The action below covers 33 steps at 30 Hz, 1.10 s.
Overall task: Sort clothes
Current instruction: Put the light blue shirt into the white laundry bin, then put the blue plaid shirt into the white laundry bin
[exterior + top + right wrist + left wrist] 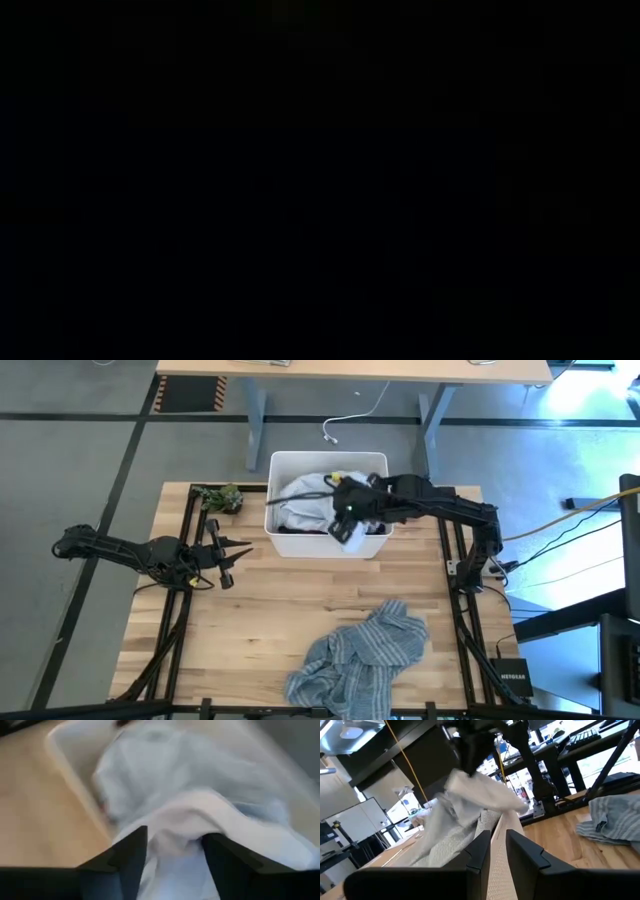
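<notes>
While parted, right fingers [172, 851] — straddling white garment [200, 820]

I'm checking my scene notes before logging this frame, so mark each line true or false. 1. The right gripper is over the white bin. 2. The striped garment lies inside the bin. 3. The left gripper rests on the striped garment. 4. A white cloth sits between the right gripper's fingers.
1. True: the right gripper is over the white bin.
2. False: the blue-grey striped garment lies on the table, apart from the bin.
3. False: the left gripper waits left of the bin, away from it.
4. True: white cloth shows between its open fingers.
</notes>
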Tool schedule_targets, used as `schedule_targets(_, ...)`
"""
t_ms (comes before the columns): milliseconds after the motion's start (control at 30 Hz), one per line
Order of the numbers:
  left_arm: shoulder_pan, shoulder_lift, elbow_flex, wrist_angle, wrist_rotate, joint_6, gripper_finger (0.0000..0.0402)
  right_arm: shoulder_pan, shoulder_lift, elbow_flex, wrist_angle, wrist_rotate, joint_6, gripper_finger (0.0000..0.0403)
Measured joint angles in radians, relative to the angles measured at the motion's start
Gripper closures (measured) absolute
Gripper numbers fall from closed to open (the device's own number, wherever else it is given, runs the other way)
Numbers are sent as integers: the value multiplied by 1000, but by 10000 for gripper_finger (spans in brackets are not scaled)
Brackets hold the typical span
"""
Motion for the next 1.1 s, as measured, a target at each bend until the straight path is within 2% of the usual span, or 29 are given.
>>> schedule_targets(67,0,0,0,0,0,7,345,24,0,-1,-39,-74,62,188)
schedule_targets(167,0,0,0,0,0,7,345,102,0,-1,-51,-95,108,175)
schedule_targets(467,0,0,0,-2,1,-10,345,407,19,0,-32,-31,238,176)
schedule_targets(700,0,0,0,0,2,5,345,583,135,0,7,-13,268,176)
schedule_targets(900,0,0,0,-1,2,-15,345,662,294,0,28,-116,265,176)
schedule_targets(1100,0,0,0,-1,1,3,345,676,475,-1,36,-326,209,176)
